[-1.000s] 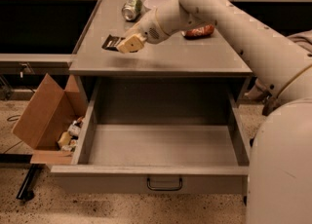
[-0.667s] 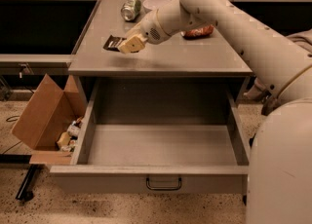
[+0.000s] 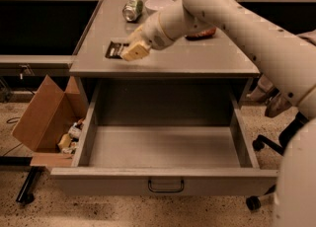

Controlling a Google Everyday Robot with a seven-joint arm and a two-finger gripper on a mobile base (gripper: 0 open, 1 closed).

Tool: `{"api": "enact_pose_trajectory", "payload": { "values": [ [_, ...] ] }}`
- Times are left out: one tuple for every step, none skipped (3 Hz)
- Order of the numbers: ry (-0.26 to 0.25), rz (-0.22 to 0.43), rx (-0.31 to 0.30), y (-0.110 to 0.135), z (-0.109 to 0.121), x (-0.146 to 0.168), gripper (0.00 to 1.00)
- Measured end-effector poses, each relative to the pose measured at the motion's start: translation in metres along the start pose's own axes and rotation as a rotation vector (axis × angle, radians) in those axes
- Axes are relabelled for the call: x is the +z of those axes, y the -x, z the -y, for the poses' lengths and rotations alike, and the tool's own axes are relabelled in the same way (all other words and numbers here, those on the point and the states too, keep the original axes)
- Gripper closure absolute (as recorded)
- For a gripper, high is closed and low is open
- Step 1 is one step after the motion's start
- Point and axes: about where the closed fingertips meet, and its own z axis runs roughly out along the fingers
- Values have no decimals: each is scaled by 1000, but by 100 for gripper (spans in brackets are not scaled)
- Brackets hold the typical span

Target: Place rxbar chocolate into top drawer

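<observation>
The rxbar chocolate [image 3: 114, 49], a flat dark bar with pale lettering, is at the left front of the grey cabinet top [image 3: 197, 58]. My gripper [image 3: 134, 51] is shut on its right end and holds it just over the surface. The bar sticks out to the left of the tan fingers [image 3: 138, 49]. The top drawer [image 3: 165, 147] stands pulled fully open below the cabinet top. It is wide, grey and has nothing in it. Its dark wire handle [image 3: 166, 185] is at the front centre.
A crushed can [image 3: 132, 10] and a white bowl [image 3: 158, 4] sit at the back of the cabinet top. An orange-red item [image 3: 201, 33] lies partly behind my arm. An open cardboard box [image 3: 44, 117] with small items stands on the floor at the left. Chair castors [image 3: 256, 144] are at the right.
My gripper and the bar have moved together a little toward the front edge of the cabinet top. The drawer has not moved.
</observation>
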Motion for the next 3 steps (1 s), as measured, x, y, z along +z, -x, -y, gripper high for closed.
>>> {"api": "enact_pose_trajectory", "payload": {
  "values": [
    [-2, -22, -20, -29, -41, -13, 100],
    [24, -81, -2, -74, -73, -7, 100],
    [41, -132, 24, -112, -91, -1, 100]
  ]
}}
